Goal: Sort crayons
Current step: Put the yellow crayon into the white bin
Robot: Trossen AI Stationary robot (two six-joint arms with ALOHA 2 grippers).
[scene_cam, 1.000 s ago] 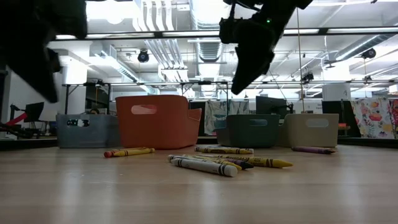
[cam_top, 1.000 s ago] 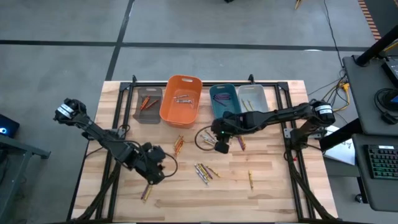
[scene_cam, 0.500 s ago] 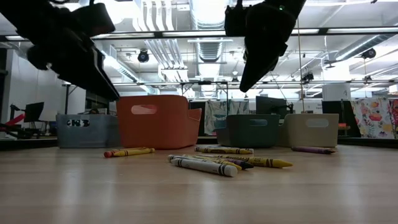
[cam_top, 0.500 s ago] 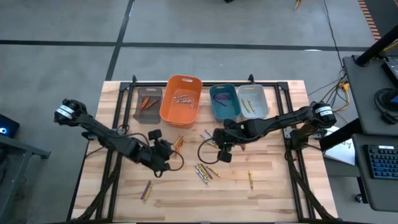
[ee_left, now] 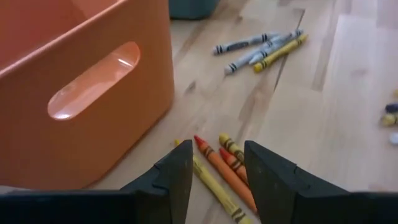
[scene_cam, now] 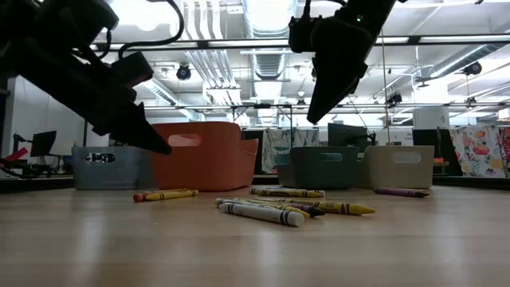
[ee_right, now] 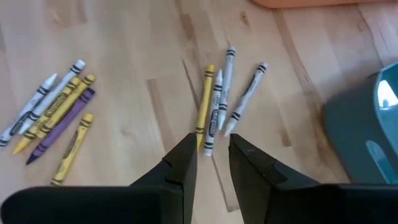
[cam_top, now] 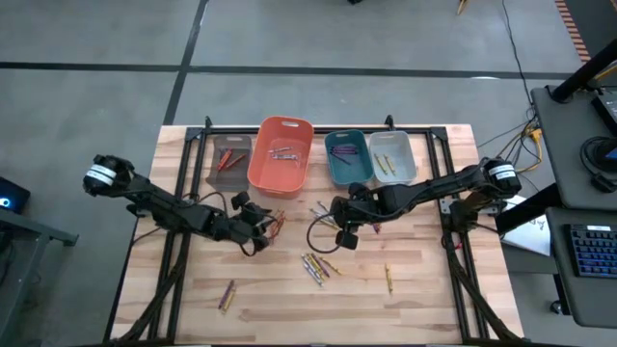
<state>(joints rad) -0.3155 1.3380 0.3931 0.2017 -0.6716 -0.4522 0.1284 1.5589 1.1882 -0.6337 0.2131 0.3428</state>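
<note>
Taking the orange bin [cam_top: 281, 153] as your landmark: your left gripper [ee_left: 216, 163] hangs just before it, jaws released over red and yellow crayons [ee_left: 225, 171]. Farther on, your right gripper [ee_right: 211, 155] stands parted, empty, above grey and yellow crayons [ee_right: 217, 102].

No legible text anywhere.

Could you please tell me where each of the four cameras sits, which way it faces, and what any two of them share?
High view: overhead, straight down on the table; both arms show.
Low view: table height, level across; both arms hang in.
Left wrist view: past the open left gripper onto the orange crayons.
Right wrist view: past the open right gripper onto loose crayons.
Shared: the orange bin shows in the high, low and left wrist views.
</note>
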